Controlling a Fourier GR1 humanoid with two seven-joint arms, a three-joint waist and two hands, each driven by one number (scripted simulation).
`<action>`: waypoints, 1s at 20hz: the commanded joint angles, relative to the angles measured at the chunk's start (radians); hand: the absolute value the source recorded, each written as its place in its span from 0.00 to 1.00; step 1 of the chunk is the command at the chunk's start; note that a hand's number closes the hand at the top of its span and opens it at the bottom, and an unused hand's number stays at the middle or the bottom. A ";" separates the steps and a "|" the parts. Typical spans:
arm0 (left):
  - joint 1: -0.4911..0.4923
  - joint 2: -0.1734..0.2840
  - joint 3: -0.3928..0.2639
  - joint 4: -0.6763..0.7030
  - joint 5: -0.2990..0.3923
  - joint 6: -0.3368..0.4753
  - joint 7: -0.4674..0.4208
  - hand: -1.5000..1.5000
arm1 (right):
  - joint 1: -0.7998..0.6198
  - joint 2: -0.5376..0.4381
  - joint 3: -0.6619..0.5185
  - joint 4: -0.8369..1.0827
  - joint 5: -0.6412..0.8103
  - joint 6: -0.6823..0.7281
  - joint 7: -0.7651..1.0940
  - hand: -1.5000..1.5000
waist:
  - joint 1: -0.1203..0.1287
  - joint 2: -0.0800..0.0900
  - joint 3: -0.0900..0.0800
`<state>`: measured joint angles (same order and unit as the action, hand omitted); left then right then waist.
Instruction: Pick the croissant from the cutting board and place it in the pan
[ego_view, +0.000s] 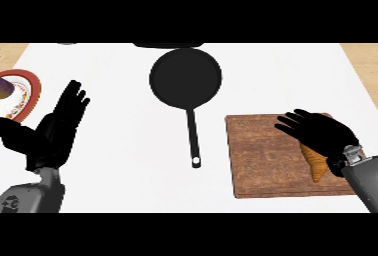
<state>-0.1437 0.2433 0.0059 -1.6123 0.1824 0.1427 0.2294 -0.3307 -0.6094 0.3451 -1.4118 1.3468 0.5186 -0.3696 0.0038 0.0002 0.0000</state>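
Note:
A golden-brown croissant (314, 164) lies on the right part of a wooden cutting board (260, 160) at the lower right. My right hand (319, 132) hovers over the croissant's far end and hides part of it; its fingers are spread and relaxed, curled round nothing. A black pan (185, 76) sits at the top centre, its long handle (194, 140) pointing toward me. My left hand (57, 125) rests open at the left edge, fingers up.
A red-rimmed plate (23, 92) with a dark object on it shows at the far left. A dark item (168, 45) is cut off at the top centre. Wooden floor shows past the white counter's far corners.

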 joint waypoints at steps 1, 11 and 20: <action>-0.036 0.022 0.058 0.064 0.031 -0.060 -0.012 0.50 | 0.003 0.049 -0.028 0.091 0.030 -0.075 -0.030 0.00 | -0.001 0.001 0.000; 0.031 -0.043 0.031 -0.019 -0.024 -0.041 0.000 0.50 | -0.040 0.115 -0.044 0.233 0.104 -0.086 -0.119 1.00 | 0.002 0.000 0.000; -0.054 -0.054 0.041 0.051 -0.066 -0.015 0.002 0.50 | -0.021 0.144 -0.061 0.272 0.111 -0.208 -0.193 1.00 | -0.007 0.000 0.000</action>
<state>-0.1554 0.2041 0.0510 -1.5931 0.1444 0.1034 0.2250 -0.3997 -0.4925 0.2713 -1.1332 1.4575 0.3195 -0.5428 0.0037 -0.0110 -0.0136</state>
